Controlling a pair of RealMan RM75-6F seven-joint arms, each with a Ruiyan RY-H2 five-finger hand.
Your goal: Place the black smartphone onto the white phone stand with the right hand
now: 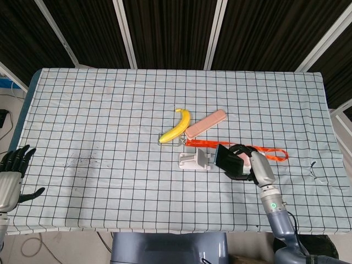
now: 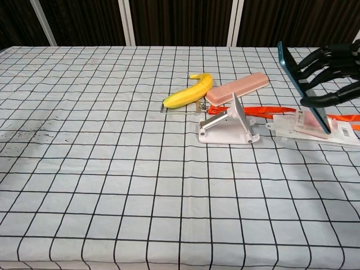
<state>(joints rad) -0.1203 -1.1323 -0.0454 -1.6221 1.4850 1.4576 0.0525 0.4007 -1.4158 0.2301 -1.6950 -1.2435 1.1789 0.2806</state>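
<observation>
Right now the right hand (image 1: 254, 165) has its dark fingers (image 2: 329, 61) clamped on the black smartphone (image 1: 227, 160), thumb under the lower edge, the others across its back. In the chest view the phone (image 2: 301, 84) is tilted, top edge leaning away from the hand, held clear of the checked tablecloth (image 1: 110, 126). It sits just at three o'clock of the white phone stand (image 1: 194, 160), near but not touching; the stand (image 2: 229, 124) rests on the cloth with its sloped plate bare. At twelve o'clock of the stand lies a yellow banana (image 1: 178, 126), and just beside that, toward one o'clock, a pink case (image 1: 205, 123). An orange strap (image 1: 273, 152) runs from behind the stand out toward three o'clock, passing under the held phone. A pale card (image 2: 315, 128) lies on the cloth below the hand. Well apart, at the table's eight o'clock edge, the left hand (image 1: 12, 175) hangs with fingers apart, holding nothing.
</observation>
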